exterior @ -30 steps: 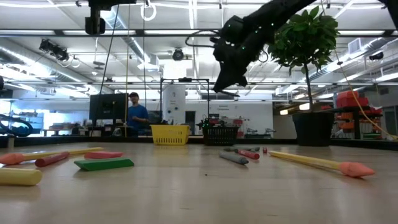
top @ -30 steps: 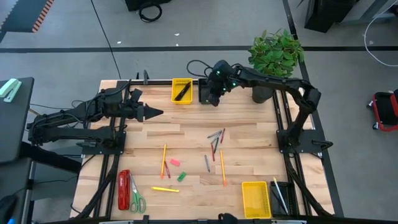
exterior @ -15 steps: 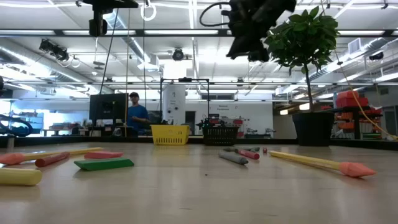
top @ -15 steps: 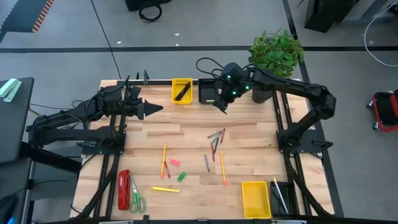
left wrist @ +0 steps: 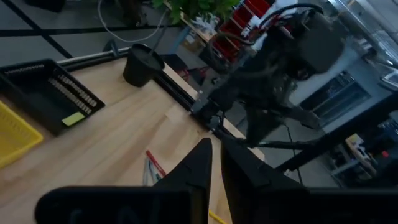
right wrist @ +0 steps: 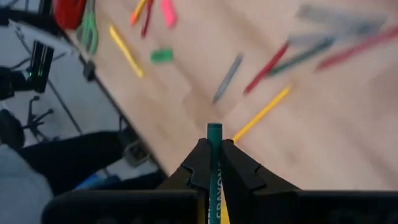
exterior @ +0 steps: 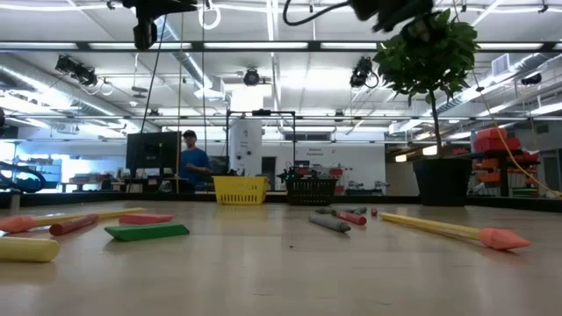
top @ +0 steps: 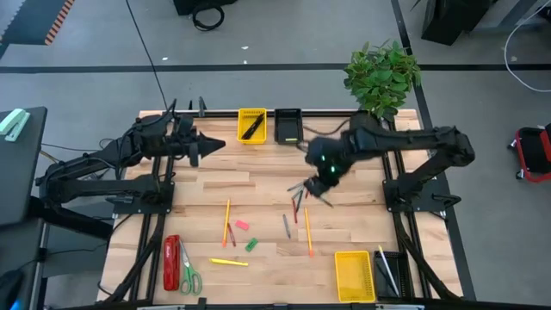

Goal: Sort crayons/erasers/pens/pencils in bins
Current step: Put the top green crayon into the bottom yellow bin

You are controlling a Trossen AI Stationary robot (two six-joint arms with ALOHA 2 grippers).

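Green crayon (right wrist: 214, 134) clamped in your right tool (top: 321, 188) | swung from black bin (top: 288, 126) to mid-table (top: 258, 185) | seemingly undelivered | left tool (top: 213, 145) waits.

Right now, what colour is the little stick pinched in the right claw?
Green. The crayon shows best in the right wrist view, clamped between the right gripper fingers.

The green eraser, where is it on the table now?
In the high view, the green eraser lies left of centre on the near half, just below the pink eraser and right of the orange pencil.
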